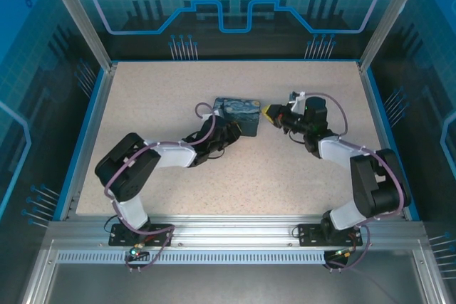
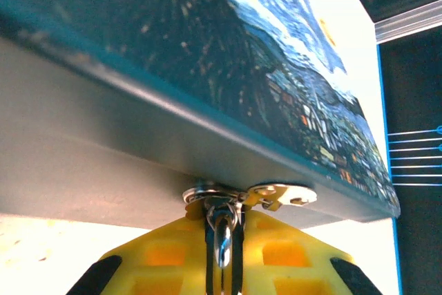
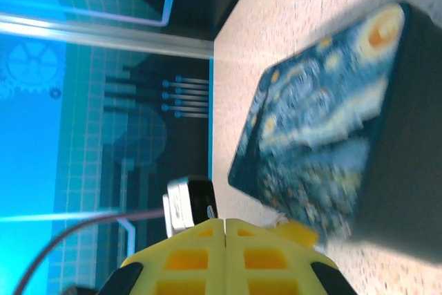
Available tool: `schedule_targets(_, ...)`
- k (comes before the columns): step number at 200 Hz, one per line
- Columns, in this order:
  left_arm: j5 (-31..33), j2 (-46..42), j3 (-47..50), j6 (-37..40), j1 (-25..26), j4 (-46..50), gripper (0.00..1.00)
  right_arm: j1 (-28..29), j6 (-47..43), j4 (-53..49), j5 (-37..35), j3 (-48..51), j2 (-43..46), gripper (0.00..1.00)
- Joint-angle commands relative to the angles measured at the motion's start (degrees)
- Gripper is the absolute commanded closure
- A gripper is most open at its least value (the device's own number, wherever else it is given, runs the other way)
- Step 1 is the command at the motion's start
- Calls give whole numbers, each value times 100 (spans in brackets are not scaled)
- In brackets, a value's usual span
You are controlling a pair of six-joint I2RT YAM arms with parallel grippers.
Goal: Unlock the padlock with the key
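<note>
Yellow rubber pads framed the nearest part of the scene. The left hand had its two pads drawn almost together on a small silvery metal loop. I took this for the shackle of the padlock, its dark body hidden between the pads. The loop hung from the bright hasp on the grey side wall of the Starry Night box. The lock therefore sat at the box's near edge, above the speckled beige desk, and it looked fastened. Just beyond, beside the box's right side, the right hand had its pads pressed flat together. Whether the thin key lay pinched between them could not be told, for no golden sliver stood clear of the yellow. Seen from above, that hand pointed at the box from just beside it. By my judgement the task stood in its early half. The lock was steadied, but the key had yet to reach the keyhole, go in and turn, and the shackle had yet to spring open.
</note>
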State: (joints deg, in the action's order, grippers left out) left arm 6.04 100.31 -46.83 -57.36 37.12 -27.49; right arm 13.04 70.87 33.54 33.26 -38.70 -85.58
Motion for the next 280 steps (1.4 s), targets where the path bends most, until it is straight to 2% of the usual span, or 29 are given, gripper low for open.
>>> schedule_targets(1,-366,-367,121,-205,-120,-275,100,300,-160,-302,139,357,287,100)
schedule_targets(57,-860,-539,346,-689,-241,-863,100,837,0,-109,-47,919,424,100)
schedule_targets(118,-1326,-488,519,-1688,-359,-1589,100,831,327,272,-212,1075,248,100)
schedule_targets(186,-1606,188,666,-2936,-404,-2966,100,723,678,552,-307,1151,263,100)
schedule_targets(225,-1619,169,649,-2836,-398,-2791,100,668,762,649,-311,1138,287,100)
schedule_targets(280,-1861,-23,466,-2174,-390,-1923,100,423,697,525,-182,955,349,100)
